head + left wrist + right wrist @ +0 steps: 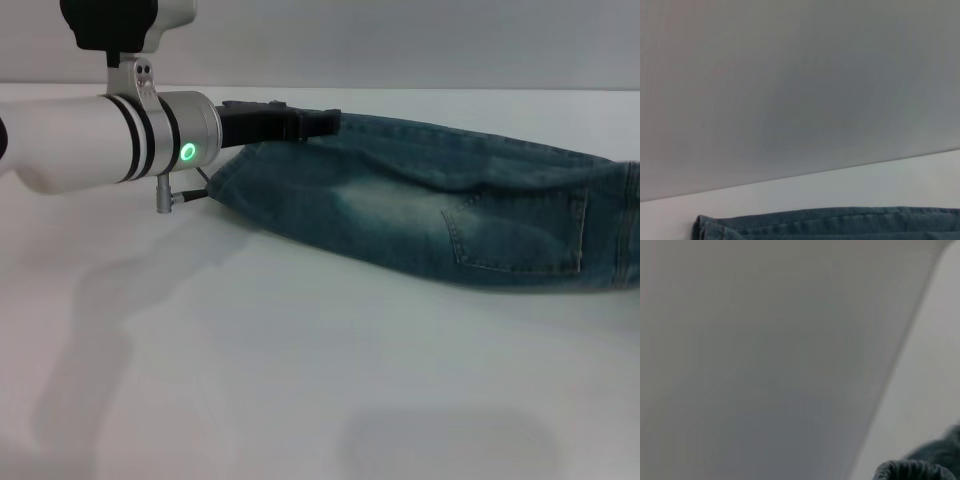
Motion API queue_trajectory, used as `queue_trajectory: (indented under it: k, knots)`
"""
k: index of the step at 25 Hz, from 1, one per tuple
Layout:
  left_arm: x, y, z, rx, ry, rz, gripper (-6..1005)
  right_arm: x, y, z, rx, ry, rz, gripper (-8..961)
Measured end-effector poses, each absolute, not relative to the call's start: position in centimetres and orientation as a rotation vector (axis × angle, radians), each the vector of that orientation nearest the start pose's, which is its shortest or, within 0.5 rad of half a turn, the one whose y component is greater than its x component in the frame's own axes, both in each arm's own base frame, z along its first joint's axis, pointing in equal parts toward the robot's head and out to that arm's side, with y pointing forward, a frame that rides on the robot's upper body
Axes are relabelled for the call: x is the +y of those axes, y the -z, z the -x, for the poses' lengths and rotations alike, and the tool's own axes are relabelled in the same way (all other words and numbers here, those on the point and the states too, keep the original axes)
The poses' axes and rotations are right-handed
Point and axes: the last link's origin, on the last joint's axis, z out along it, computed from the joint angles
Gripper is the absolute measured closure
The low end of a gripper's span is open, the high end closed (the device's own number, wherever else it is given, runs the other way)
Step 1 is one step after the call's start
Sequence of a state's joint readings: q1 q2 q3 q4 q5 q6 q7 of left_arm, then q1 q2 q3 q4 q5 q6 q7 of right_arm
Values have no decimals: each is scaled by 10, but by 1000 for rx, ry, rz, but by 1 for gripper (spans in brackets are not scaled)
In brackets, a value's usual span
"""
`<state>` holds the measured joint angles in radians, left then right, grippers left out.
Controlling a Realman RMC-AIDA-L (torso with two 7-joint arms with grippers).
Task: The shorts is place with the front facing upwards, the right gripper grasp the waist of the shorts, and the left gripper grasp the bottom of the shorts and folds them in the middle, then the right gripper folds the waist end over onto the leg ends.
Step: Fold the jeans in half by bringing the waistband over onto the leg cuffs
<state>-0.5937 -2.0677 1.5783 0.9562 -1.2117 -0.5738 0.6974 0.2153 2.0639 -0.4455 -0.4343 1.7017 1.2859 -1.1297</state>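
Observation:
The shorts (430,210) lie flat on the white table, folded lengthwise, with a stitched pocket (515,235) facing up. Their leg ends (235,175) point left and the waist end runs off the right edge of the head view. My left gripper (305,122), on the green-ringed arm, reaches in from the left and sits at the far edge of the shorts near the hems, hovering above the denim. In the left wrist view, a strip of folded denim (830,222) shows. A dark puckered bit of denim (920,467) shows in the right wrist view. My right gripper itself is out of view.
The white table (300,380) stretches in front of the shorts to the near edge of the head view. A plain grey wall (400,40) stands behind the table's far edge.

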Motion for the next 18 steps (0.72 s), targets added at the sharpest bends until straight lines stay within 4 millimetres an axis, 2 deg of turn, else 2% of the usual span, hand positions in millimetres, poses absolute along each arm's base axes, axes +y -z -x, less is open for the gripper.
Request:
queue_trajectory:
  k: [4,10,15,18]
  knots:
    - [418,54,174,-1038,467,2247,190,279,-72,-375,1707,-1512,1317,939]
    - [408,72,176,-1039,451,2255,190,316,-92,-339,1641,-1587,1449,938]
    - [396,97,171,-1020,434,2291,190,351,-92,-304,1629,-1586,1580,938]
    - [391,105,167,-1015,441,2302,190,369,-88,-285,1630,-1565,1644,939]
